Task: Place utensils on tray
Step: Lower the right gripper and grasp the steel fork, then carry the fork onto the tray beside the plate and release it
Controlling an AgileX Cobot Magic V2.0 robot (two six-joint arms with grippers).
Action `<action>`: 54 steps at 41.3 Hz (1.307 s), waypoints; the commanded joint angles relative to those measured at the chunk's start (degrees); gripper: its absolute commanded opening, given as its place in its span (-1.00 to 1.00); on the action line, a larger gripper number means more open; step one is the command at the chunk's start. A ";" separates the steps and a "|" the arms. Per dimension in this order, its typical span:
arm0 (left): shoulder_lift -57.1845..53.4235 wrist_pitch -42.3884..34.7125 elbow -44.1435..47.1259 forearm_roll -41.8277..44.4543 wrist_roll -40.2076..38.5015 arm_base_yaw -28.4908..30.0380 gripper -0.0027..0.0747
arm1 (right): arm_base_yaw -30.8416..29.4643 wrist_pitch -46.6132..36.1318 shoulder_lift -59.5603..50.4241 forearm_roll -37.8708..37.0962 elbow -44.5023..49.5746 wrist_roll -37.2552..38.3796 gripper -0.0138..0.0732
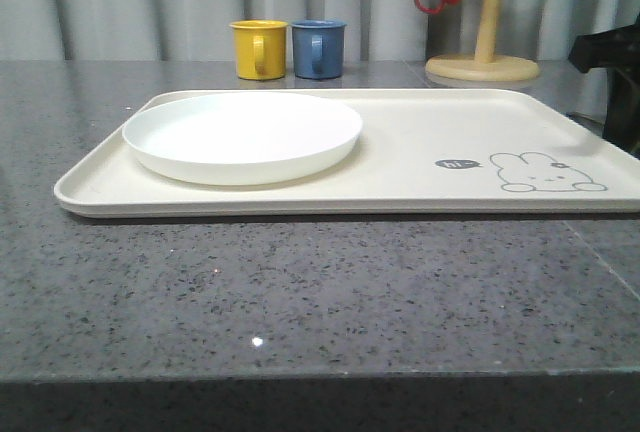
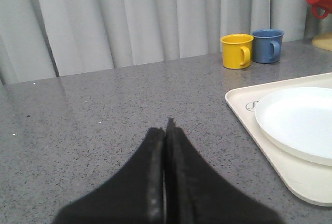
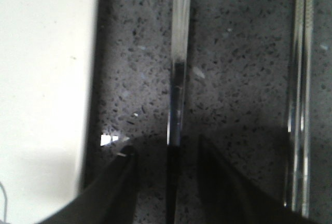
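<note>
The plate (image 1: pixel 242 135) sits on the tray's (image 1: pixel 420 192) left half at frame centre, the left claw (image 2: pixel 166 130) clenched empty, the right claw (image 3: pixel 166 151) released astride a metal handle (image 3: pixel 179 79) on the surface (image 3: pixel 233 79).

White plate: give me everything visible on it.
The white plate is round, shallow and plain, with a smooth matte look like plastic or melamine and a low raised rim. It is empty and sits flat and upright on the left part of the cream tray, inside the rim, its left edge close to the tray's edge. Only the tray touches it. The left wrist view shows it too, near the tray's corner.
</note>
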 commanded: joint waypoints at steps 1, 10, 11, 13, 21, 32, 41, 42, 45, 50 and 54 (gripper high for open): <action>0.59 -4.94 -1.64 -0.51 -0.46 0.01 -0.98 | -0.40 -1.94 -1.83 -0.56 -1.89 -0.08 -0.28; 0.59 -4.94 -1.64 -0.51 -0.46 0.01 -0.98 | -0.40 -1.02 -2.42 -0.65 -1.89 -0.08 -0.76; 0.59 -4.94 -1.64 -0.51 -0.46 0.01 -0.98 | -0.40 -0.86 -2.68 -0.65 -1.89 -0.08 -0.76; 0.59 -4.94 -1.64 -0.51 -0.46 0.01 -0.98 | -0.40 -0.60 -3.26 -0.65 -1.89 -0.08 -0.76; 0.59 -4.94 -1.64 -0.51 -0.46 0.01 -0.98 | -0.04 4.14 -7.51 -2.04 -3.84 5.53 -0.78; 0.59 -4.94 -1.64 -0.51 -0.46 0.01 -0.98 | 7.81 11.95 -8.38 -5.19 -11.87 14.86 -0.78; 0.59 -4.94 -1.64 -0.51 -0.46 0.01 -0.98 | 17.69 11.98 -5.51 -5.19 -16.28 21.92 -0.78; 0.59 -4.94 -1.64 -0.51 -0.46 0.01 -0.98 | 18.79 11.98 -4.81 -5.19 -16.79 22.67 -0.78; 0.59 -4.94 -1.64 -0.51 -0.46 0.01 -0.98 | 21.33 11.84 -2.77 -5.19 -18.53 24.66 -0.78; 0.59 -4.94 -1.64 -0.51 -0.46 0.01 -0.98 | 24.75 12.12 1.43 -5.21 -21.96 27.52 -0.77; 0.59 -4.94 -1.64 -0.51 -0.46 0.01 -0.98 | 25.93 12.07 4.14 -5.21 -23.73 29.59 -0.77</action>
